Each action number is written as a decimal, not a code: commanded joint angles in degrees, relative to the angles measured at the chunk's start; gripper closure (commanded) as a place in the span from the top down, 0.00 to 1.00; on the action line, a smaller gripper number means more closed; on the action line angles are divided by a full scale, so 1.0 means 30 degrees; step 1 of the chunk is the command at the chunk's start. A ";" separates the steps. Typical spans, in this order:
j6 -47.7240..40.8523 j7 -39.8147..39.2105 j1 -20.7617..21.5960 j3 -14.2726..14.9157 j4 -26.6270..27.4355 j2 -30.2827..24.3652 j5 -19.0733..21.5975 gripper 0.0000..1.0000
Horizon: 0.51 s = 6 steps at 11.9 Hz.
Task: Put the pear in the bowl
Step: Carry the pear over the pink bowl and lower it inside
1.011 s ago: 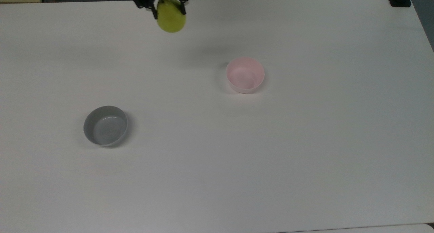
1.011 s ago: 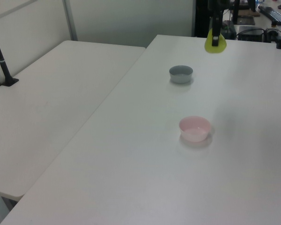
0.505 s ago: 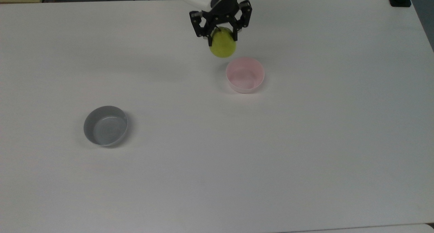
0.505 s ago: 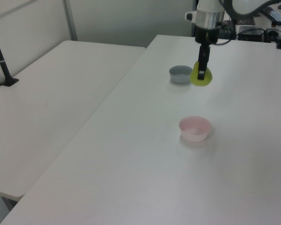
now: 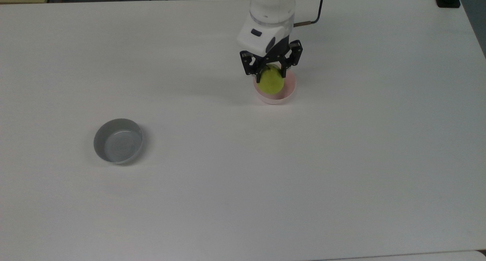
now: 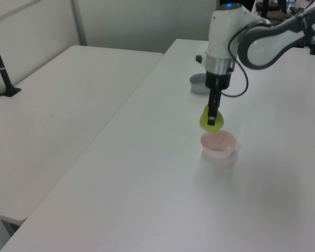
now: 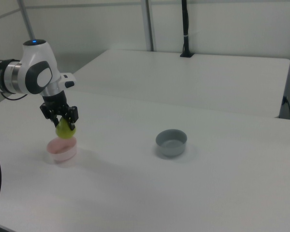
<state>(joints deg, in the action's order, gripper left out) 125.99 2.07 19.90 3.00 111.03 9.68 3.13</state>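
The yellow-green pear (image 5: 270,82) (image 6: 210,118) (image 7: 65,129) hangs in the air, clamped by its upper part in my gripper (image 5: 270,74) (image 6: 212,116) (image 7: 61,121). The pale pink bowl (image 5: 287,93) (image 6: 218,145) (image 7: 61,149) stands on the white table just beneath it. In the top view the pear covers the bowl's middle. The left view and the right view show the pear a short way above the bowl's rim, not touching it.
A shallower grey bowl (image 5: 118,141) (image 6: 199,83) (image 7: 171,142) stands apart on the same white table (image 5: 341,158). The white arm (image 5: 271,14) reaches in from the top view's upper edge. A second white table (image 6: 58,121) adjoins in the left view.
My gripper carried the pear from the table's far edge toward the pink bowl and lower, ending over it. Both bowls stayed put.
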 commanded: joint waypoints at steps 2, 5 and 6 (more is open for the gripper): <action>0.0484 0.0687 0.0719 -0.0265 0.0810 0.0112 -0.0601 0.10; 0.1156 0.1354 0.0690 -0.0588 0.1135 0.0958 -0.1071 0.10; 0.1187 0.1709 0.0719 -0.0589 0.1106 0.1281 -0.1682 0.10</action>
<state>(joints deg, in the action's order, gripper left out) 127.09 3.66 21.86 1.62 113.43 12.00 1.23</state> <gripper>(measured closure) 0.339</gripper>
